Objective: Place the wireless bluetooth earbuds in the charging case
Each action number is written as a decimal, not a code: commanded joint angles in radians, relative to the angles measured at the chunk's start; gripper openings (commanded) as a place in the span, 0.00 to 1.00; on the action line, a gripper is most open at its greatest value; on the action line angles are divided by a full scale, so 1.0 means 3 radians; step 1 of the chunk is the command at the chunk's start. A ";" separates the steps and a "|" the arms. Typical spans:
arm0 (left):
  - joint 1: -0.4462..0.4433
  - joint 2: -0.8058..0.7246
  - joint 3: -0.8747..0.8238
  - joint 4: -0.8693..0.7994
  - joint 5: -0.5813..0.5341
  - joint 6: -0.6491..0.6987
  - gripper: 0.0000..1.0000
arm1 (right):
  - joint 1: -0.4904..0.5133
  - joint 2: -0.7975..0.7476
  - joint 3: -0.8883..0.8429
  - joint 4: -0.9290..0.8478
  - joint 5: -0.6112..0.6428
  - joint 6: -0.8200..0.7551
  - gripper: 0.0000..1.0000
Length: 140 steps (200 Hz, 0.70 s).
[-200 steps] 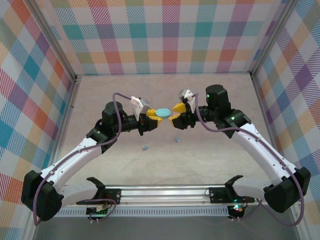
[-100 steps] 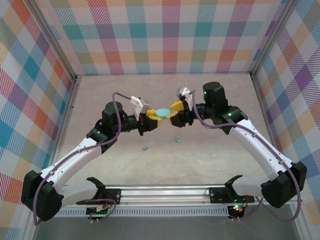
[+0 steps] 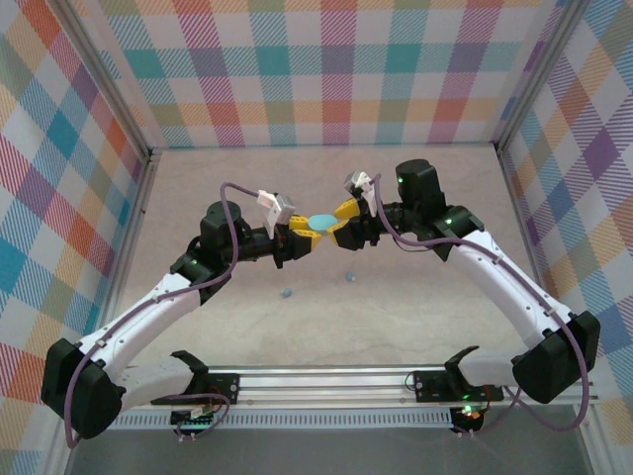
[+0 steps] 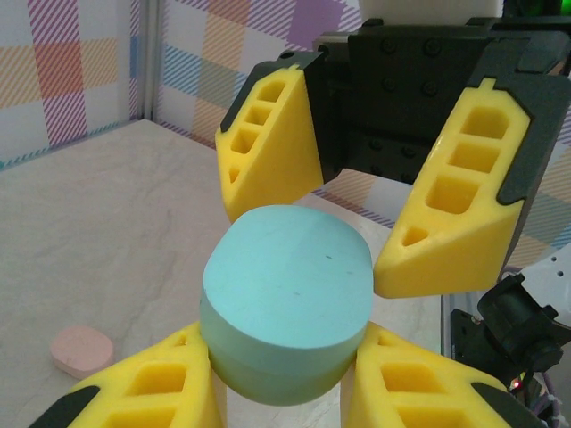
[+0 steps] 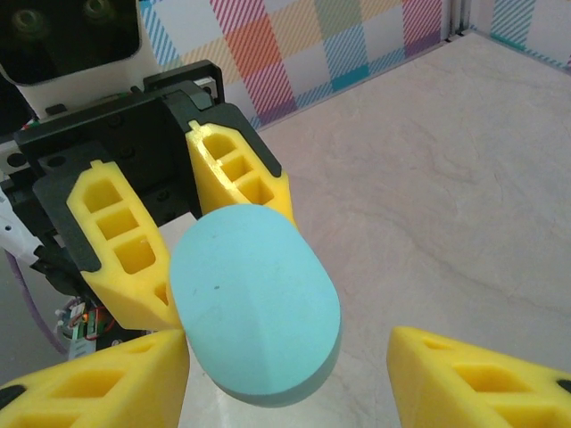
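The charging case is a light blue oval pebble with its lid down, held above the table. My left gripper is shut on its near end, yellow fingers pressed to both sides of the case. My right gripper faces it, open, its jaws straddling the case's other end. In the right wrist view one right fingertip sits against the case and the other stands well off it. Two light blue earbuds lie on the table below.
A pink oval case lies flat on the table under the held case. Checked walls enclose the table on three sides. The rail with both arm bases runs along the near edge.
The right gripper has slid slightly left, its open fingers still flanking the blue case. The left arm and the case have stayed in place.
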 commanded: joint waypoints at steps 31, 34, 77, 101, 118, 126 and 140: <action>-0.0017 -0.0119 -0.0014 0.0104 0.0064 -0.0030 0.22 | 0.0022 0.0074 0.0147 -0.0054 -0.0055 -0.0091 0.61; -0.0017 -0.0113 -0.0014 0.0104 0.0068 -0.0029 0.22 | 0.0022 0.0079 0.0149 -0.0056 -0.0050 -0.0091 0.61; -0.0017 -0.0124 -0.0015 0.0089 0.0092 -0.0035 0.22 | 0.0022 0.0118 0.0221 -0.0046 0.0099 -0.0066 0.60; -0.0022 -0.0124 -0.0014 0.0088 0.0108 -0.0044 0.22 | 0.0020 0.0123 0.0262 -0.0028 0.0208 -0.0046 0.60; -0.0032 -0.0123 -0.0017 0.0088 0.0122 -0.0047 0.22 | 0.0017 0.0137 0.0302 -0.0030 0.0291 -0.0038 0.60; -0.0032 -0.0122 -0.0015 0.0088 0.0119 -0.0050 0.22 | 0.0013 0.0138 0.0326 -0.0029 0.0322 -0.0026 0.60; -0.0038 -0.0122 -0.0024 0.0088 0.0128 -0.0051 0.22 | 0.0017 0.0144 0.0353 -0.0019 0.0376 -0.0010 0.60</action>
